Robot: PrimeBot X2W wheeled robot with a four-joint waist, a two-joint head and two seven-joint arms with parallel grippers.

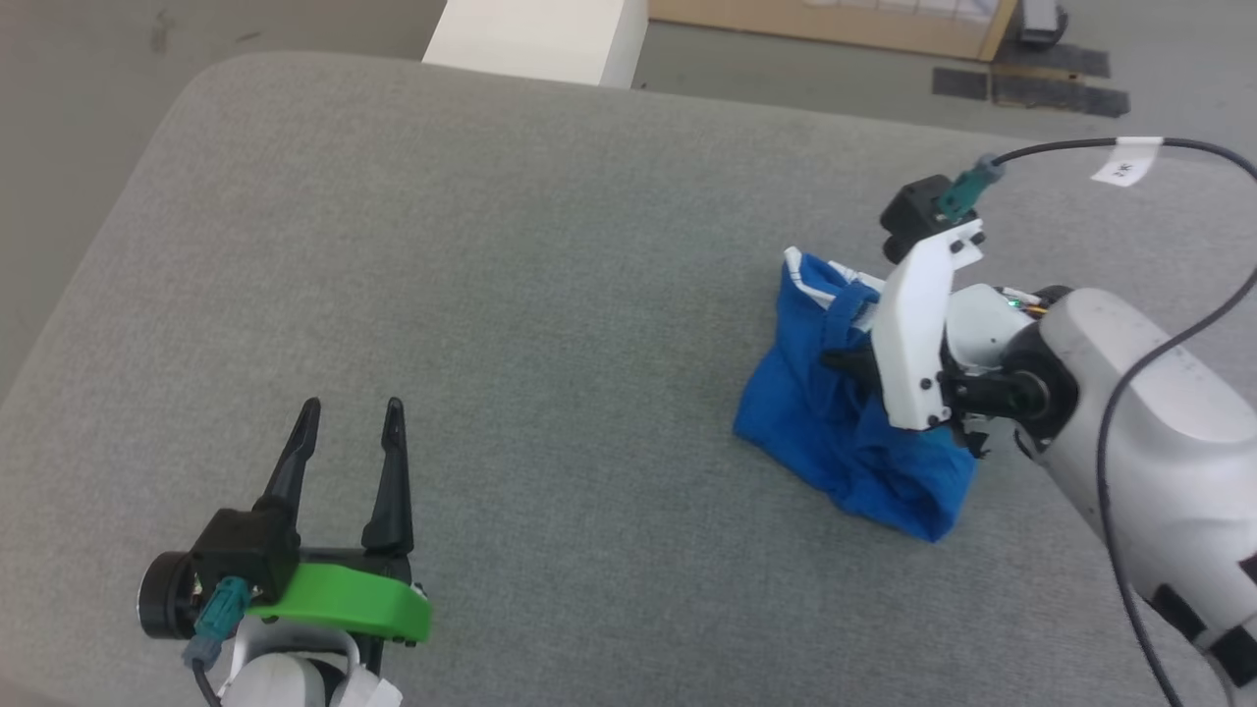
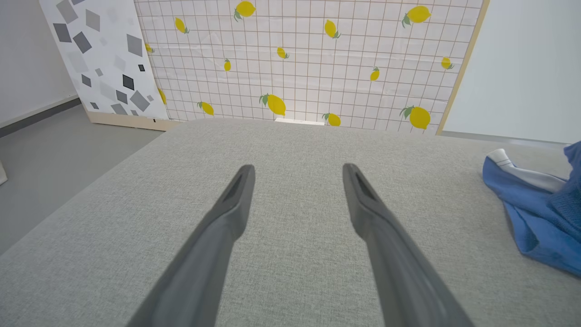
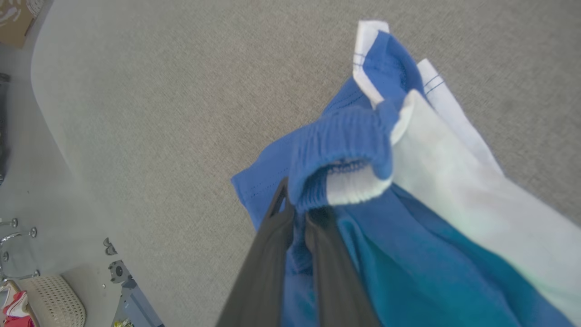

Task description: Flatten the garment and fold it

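The big grey cushion (image 1: 491,245) has lots of room, so I think the blue shorts (image 1: 825,432), bunched in a heap at the middle right of the head view, should be lifted slowly and spread flat. The right pincer (image 3: 297,213) is squeezed tight on their stretchy waistband (image 3: 336,145), and the left pincer (image 1: 352,407) sits at the lower left, spread wide and empty, far from them.
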